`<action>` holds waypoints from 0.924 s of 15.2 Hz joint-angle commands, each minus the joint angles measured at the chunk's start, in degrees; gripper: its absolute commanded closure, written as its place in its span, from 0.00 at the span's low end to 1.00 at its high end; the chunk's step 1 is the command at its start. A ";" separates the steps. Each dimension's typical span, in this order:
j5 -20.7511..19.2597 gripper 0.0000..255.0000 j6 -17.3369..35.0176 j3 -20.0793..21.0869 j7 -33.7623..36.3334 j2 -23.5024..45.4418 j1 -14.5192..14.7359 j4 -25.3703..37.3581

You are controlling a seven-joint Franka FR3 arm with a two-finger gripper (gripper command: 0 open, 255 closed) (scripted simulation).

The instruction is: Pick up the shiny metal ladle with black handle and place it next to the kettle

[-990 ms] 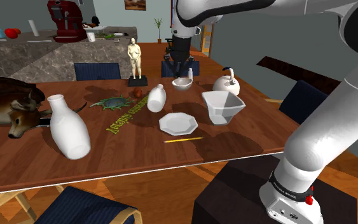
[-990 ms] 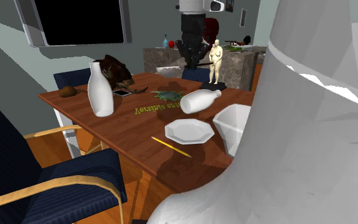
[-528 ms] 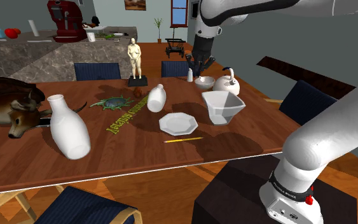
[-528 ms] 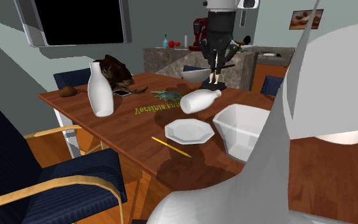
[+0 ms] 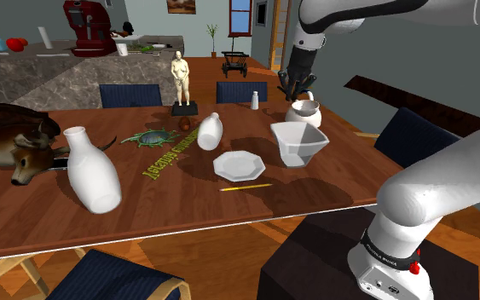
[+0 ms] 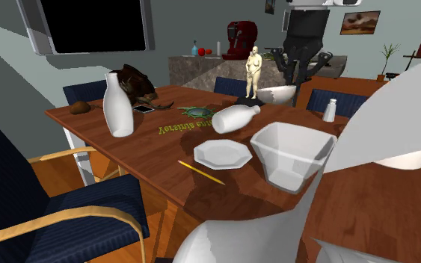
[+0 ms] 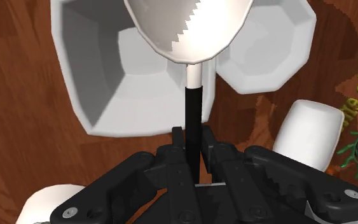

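Ladle (image 7: 190, 25) in the end effector (image 7: 194, 143), fingers clamping the black handle. Hovering over the kettle (image 5: 297, 118) and white bowl (image 7: 88, 76) near the bench's (image 5: 178, 196) far edge. Probably best now: lowering slowly onto bare bench just beside the kettle, avoiding the bowl's rim, releasing only once resting.

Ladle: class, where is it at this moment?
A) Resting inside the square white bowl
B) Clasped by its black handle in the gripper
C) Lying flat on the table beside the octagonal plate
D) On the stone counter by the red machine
B: in the wrist view the gripper is shut on the black handle of the ladle, whose cup hangs over the square white bowl.
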 commanded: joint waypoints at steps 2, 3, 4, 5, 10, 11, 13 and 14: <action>-0.96 1.00 -0.50 -3.25 -4.24 -1.80 -1.40 -1.47; -1.33 1.00 -0.67 -4.33 -5.60 -2.25 -1.87 -1.79; -1.70 1.00 -0.85 -5.40 -6.97 -2.63 -2.36 -2.04; -2.09 1.00 -1.02 -6.49 -8.34 -2.96 -2.84 -2.23; -4.12 1.00 -1.81 -12.02 -15.26 -3.62 -5.23 -2.21; -4.51 1.00 -1.95 -13.15 -16.66 -3.56 -5.69 -2.01; -5.27 1.00 -2.21 -15.43 -19.48 -3.23 -6.57 -1.43; -5.62 1.00 -2.33 -16.58 -20.90 -2.97 -6.99 -1.05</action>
